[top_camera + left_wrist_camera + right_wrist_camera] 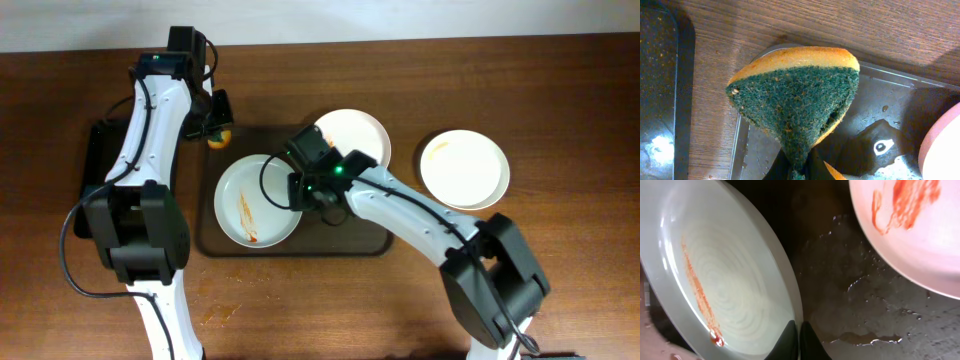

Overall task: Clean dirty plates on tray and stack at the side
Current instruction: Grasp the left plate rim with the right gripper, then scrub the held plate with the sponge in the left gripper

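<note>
Sponge point(795, 95) clamped in our left gripper point(797, 169), hovering at tray point(315, 240) corner, ready to scrub. Our right gripper point(800, 340) pinches rim of streaked plate point(250, 205) lying on tray; we judge it steadies plate.

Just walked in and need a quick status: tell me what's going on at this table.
The left gripper holds a green-and-yellow sponge above the tray's far left corner. The right gripper pinches the rim of the sauce-streaked plate on the tray's left side. A second dirty plate sits at the tray's back, and a third plate lies on the table to the right. No plate is stacked yet.
</note>
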Robot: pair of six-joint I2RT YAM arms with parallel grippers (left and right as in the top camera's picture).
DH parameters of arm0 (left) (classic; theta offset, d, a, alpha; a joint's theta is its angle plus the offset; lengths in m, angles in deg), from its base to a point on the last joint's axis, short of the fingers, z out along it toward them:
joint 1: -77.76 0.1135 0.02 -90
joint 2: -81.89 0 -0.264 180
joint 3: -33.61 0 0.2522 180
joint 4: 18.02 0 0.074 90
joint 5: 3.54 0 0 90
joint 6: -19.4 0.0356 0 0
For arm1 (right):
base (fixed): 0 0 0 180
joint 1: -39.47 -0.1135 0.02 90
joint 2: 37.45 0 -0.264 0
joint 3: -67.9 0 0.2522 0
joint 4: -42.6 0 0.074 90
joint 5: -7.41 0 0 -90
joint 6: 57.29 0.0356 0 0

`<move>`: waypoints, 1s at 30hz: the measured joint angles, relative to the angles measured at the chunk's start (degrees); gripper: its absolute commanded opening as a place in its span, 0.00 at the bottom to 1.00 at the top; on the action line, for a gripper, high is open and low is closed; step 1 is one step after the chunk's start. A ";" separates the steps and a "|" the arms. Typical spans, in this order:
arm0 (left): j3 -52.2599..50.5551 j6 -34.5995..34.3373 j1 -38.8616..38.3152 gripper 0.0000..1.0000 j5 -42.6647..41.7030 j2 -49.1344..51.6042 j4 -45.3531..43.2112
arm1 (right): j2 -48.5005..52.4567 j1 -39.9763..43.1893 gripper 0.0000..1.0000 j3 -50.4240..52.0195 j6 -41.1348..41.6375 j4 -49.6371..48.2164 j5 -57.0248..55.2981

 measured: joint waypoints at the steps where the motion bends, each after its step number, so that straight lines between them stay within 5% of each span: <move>1: 0.00 0.02 0.00 0.01 0.02 0.00 -0.02 | 1.09 -0.17 0.17 0.00 0.94 -0.09 -0.90; 3: 0.00 0.00 0.00 0.01 0.20 0.00 0.00 | 2.05 -0.09 0.27 0.00 2.14 -0.81 -1.53; 11: 0.00 0.02 0.00 0.01 0.24 0.00 0.00 | 5.64 2.40 0.30 -0.09 2.78 -3.34 2.29; 21: 0.00 0.00 -0.02 0.01 -1.36 0.00 2.78 | 9.27 4.04 0.20 -1.09 3.19 -5.11 6.45; 24: 0.00 -0.04 -0.02 0.01 -1.77 0.00 5.88 | 9.77 4.04 0.04 -1.38 4.83 -5.29 8.02; 30: 0.00 -0.26 -0.07 0.01 -1.97 0.00 9.07 | 10.38 4.04 0.04 -1.42 7.50 -8.61 8.70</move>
